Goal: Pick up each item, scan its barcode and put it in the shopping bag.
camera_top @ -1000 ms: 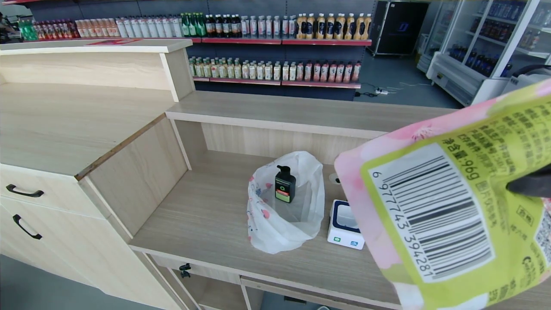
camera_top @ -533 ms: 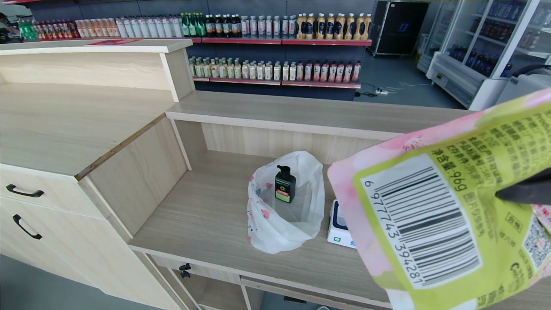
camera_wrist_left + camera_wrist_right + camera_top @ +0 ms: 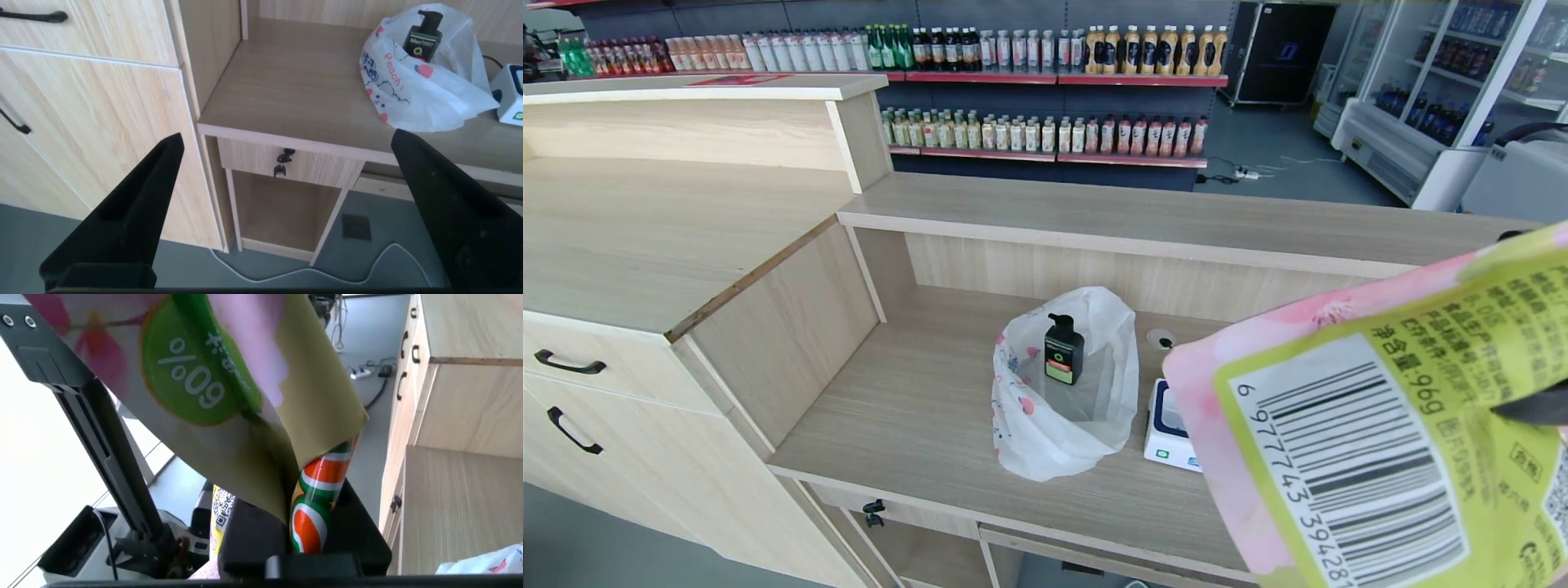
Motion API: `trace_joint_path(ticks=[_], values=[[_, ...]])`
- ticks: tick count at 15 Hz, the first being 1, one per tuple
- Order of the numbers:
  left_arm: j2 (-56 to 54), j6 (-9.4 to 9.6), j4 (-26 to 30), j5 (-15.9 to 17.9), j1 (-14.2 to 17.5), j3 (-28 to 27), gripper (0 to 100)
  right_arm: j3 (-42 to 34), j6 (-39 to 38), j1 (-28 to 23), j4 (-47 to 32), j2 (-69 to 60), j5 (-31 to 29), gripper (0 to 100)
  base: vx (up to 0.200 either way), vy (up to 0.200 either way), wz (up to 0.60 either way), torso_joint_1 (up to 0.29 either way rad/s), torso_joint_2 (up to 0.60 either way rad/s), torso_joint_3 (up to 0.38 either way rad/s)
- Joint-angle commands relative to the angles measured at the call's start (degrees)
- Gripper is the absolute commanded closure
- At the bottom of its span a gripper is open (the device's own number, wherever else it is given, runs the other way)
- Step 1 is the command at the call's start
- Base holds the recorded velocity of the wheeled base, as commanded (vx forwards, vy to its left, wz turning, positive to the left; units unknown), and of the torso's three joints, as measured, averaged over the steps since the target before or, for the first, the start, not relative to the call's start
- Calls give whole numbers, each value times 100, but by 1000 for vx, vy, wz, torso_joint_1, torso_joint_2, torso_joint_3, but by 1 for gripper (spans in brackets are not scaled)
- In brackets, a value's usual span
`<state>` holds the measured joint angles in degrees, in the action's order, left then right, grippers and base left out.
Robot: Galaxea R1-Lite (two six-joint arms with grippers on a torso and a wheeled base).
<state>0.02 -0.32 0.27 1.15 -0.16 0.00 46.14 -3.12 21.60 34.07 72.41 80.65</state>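
Holding the snack pouch [image 3: 1380, 457] aloft in the right gripper [image 3: 1534, 406], clenched on the pouch's edge, at about 4 o'clock in the head view, well above the counter [image 3: 907, 416], barcode face turned up toward the camera. Looks like the scanning step, ahead of any bagging. Carrying nothing in the left gripper [image 3: 286, 220], splayed wide, well apart from the shopping bag [image 3: 1054, 433], out toward its 8 o'clock. Next, probably: turn the barcode down toward the white scanner [image 3: 1168, 429], just beside the bag at its 3 o'clock, then carry across and let go over the bag's open mouth, next to the pump bottle [image 3: 1063, 353] standing inside, taking care not to snag the soft rim.
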Motion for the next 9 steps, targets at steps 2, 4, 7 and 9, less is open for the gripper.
trace_joint_path(ticks=[2, 4, 7, 9], values=[[6, -3, 0, 0, -2, 0, 0, -79, 4, -24, 3, -78, 3, 100, 0, 0, 0, 0, 0, 0], [6, -3, 0, 0, -2, 0, 0, -97, 48, -42, -6, -78, 3, 100, 0, 0, 0, 0, 0, 0], [6, -3, 0, 0, -2, 0, 0, -105, 84, -68, 3, -87, 3, 100, 0, 0, 0, 0, 0, 0], [6, -3, 0, 0, -2, 0, 0, -228, 207, -446, -15, -25, -6, 100, 0, 0, 0, 0, 0, 0]])
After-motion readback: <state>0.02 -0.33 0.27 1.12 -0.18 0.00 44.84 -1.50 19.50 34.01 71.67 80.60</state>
